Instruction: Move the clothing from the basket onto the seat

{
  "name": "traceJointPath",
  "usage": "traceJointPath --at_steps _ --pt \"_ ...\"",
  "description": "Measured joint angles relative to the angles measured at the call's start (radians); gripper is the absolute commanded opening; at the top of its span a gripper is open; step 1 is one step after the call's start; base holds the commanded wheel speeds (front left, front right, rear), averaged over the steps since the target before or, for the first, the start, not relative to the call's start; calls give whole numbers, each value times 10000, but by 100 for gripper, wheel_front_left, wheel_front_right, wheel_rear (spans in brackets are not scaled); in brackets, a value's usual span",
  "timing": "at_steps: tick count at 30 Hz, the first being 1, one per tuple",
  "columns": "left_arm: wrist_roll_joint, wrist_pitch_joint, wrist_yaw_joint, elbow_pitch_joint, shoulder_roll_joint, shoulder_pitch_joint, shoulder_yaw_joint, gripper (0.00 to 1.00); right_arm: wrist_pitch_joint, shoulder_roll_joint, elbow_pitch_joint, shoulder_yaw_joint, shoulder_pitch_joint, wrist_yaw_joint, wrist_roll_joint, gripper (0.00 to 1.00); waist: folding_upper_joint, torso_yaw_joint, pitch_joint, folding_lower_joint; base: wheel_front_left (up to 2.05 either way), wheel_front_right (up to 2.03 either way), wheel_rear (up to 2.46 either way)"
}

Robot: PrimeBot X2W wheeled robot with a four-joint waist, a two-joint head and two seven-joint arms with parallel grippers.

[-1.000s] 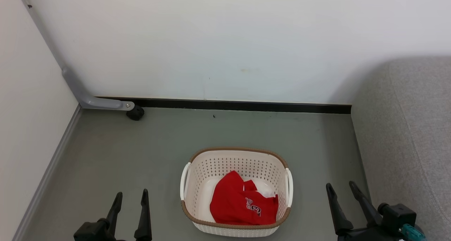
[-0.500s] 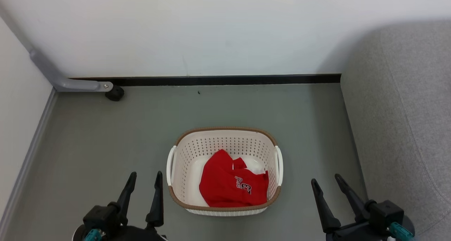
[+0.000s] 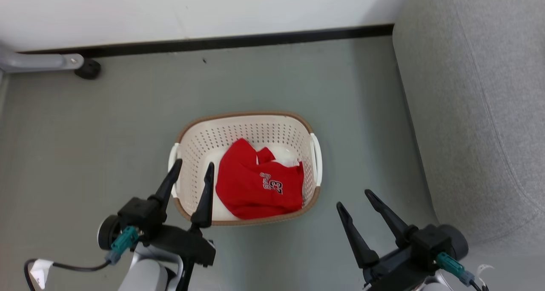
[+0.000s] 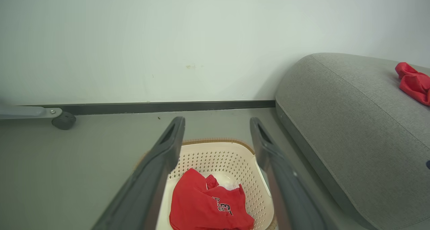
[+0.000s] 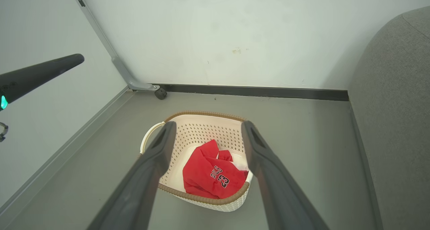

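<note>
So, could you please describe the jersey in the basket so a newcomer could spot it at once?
Start at the big grey seat; on the floor beside it stands a cream perforated basket with a brown rim. Crumpled inside lies the red jersey, printed with a dark 23, unlike the other red garment, which lies up on the seat.

head camera tipped down over the last second: the whole scene slid up the head view, leaving less wall point(image 3: 213, 1), the black skirting point(image 3: 255, 39) near the top edge and more of both arms in frame. beyond that shift, the left gripper point(image 3: 193, 162) advanced on the basket point(image 3: 242, 113), its fingertips going from well clear of the left side to overlapping the left rim. the right gripper point(image 3: 352, 198) closed in slightly on the basket's right side, ending near it, not touching.
</note>
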Motion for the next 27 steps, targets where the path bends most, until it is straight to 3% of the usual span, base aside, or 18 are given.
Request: traceJointPath --at_steps 27 --pt "165 888 -176 1438 583 -3027 69 100 -2 8 -1041 -63 -2160 13 -75 100 0 -1715 3952 0 0 0 0"
